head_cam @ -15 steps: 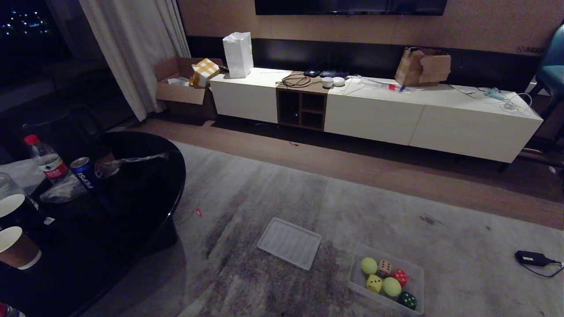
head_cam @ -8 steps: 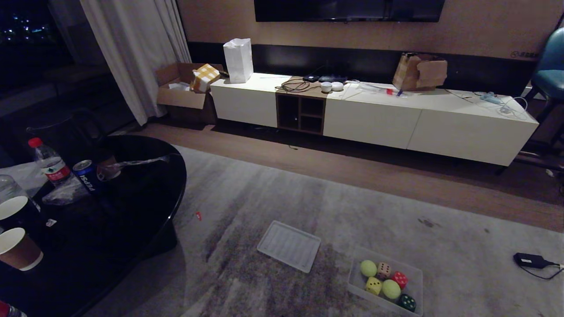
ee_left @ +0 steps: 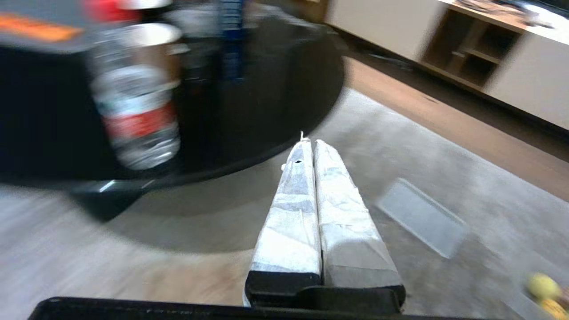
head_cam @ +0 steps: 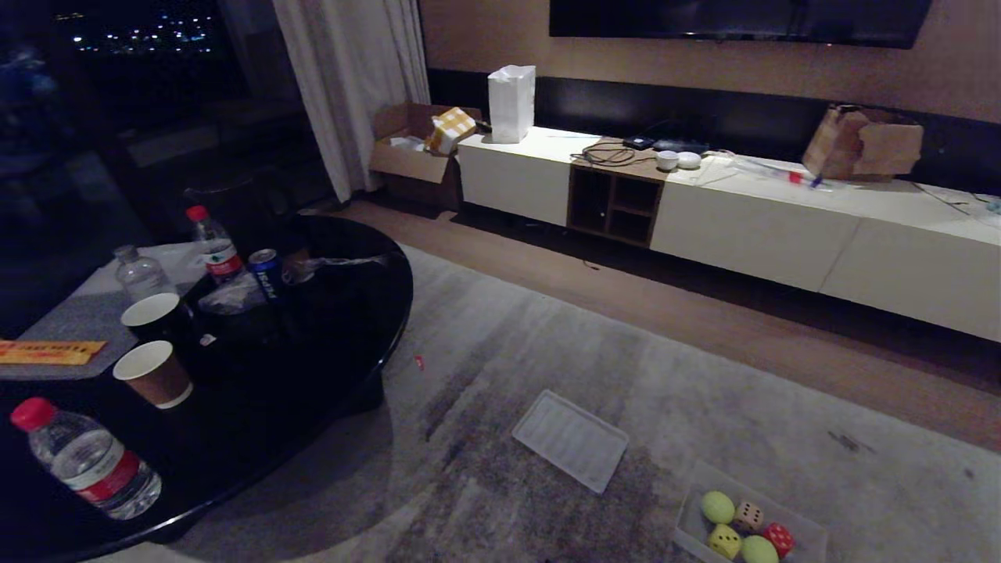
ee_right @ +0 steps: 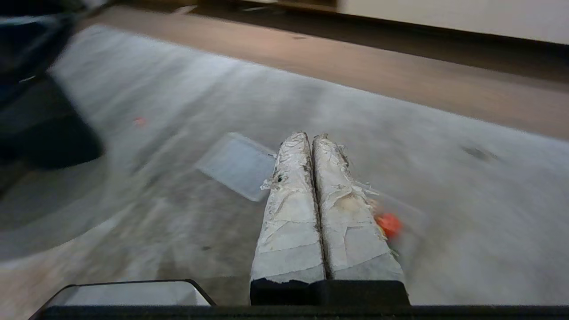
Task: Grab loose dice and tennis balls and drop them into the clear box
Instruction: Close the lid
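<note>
On the rug, clear box (head_cam: 809, 533) holds dice (head_cam: 748, 516) and tennis balls (head_cam: 717, 507); I see none loose. Left gripper (ee_left: 313, 144) and right gripper (ee_right: 311, 137) jaws together, empty.

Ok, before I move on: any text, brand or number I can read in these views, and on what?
Blue drinks can on the round black table: white lettering, blurred, unreadable.
Red labels on two clear plastic water bottles: print too small.
Orange strip at the table's left edge: unreadable.
Tan die, yellow die, red die: pips only, too small to count.
</note>
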Controlling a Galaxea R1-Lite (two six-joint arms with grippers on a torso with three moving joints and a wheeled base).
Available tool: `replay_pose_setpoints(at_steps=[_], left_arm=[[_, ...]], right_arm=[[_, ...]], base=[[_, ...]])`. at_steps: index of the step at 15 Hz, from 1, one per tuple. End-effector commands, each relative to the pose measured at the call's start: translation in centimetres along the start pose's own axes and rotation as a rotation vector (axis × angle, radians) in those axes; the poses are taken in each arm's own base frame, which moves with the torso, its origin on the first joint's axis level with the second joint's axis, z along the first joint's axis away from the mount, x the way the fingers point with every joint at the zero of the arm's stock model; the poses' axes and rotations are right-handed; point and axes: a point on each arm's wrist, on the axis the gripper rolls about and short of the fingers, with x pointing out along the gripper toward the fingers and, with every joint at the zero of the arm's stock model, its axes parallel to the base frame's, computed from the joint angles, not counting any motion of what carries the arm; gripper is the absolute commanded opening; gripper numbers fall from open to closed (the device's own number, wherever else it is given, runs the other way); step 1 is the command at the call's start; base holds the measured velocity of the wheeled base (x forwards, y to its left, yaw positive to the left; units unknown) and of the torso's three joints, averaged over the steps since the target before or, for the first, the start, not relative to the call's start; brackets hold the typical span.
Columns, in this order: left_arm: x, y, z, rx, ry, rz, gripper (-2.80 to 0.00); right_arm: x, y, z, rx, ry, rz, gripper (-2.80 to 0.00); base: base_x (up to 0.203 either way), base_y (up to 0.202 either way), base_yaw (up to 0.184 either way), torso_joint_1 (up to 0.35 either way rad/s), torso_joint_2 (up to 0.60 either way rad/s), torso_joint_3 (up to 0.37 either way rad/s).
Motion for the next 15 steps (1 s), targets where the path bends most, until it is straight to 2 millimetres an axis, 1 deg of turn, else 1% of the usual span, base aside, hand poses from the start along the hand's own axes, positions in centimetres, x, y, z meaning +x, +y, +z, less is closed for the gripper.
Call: replay_pose_setpoints(at_steps=[1,5,12,13,15], left_arm=[[0.02,0.0,-0.03,-0.001,0.002,0.001,-2.8],[0.01,0.01,-0.03,-0.001,0.001,0.001,-2.8],[0.02,0.0,-0.02,0.0,0.0,0.001,-2.8],[0.02,0.0,-0.02,0.002,0.0,0.001,-2.8],[0.02,0.0,-0.03,-0.001,0.002,0.001,-2.8]], right_arm=[[0.01,0.0,0.0,0.0,0.002,-0.001,-2.8],[0.01,0.0,0.0,0.0,0.002,0.001,-2.8],[0.01,0.0,0.0,0.0,0.002,0.001,-2.8],[0.01,0.0,0.0,0.0,0.002,0.001,-2.8],[0.01,0.0,0.0,0.0,0.002,0.001,-2.8]], base=[[0.002,-0.009,0.164,0.002,0.0,0.0],[0.002,-0.008,0.133,0.002,0.0,0.001],[0.0,0.0,0.0,0.0,0.0,0.0],[0.069,0.0,-0.003,0.006,0.0,0.006],[0.165,0.0,0.0,0.004,0.0,0.0]])
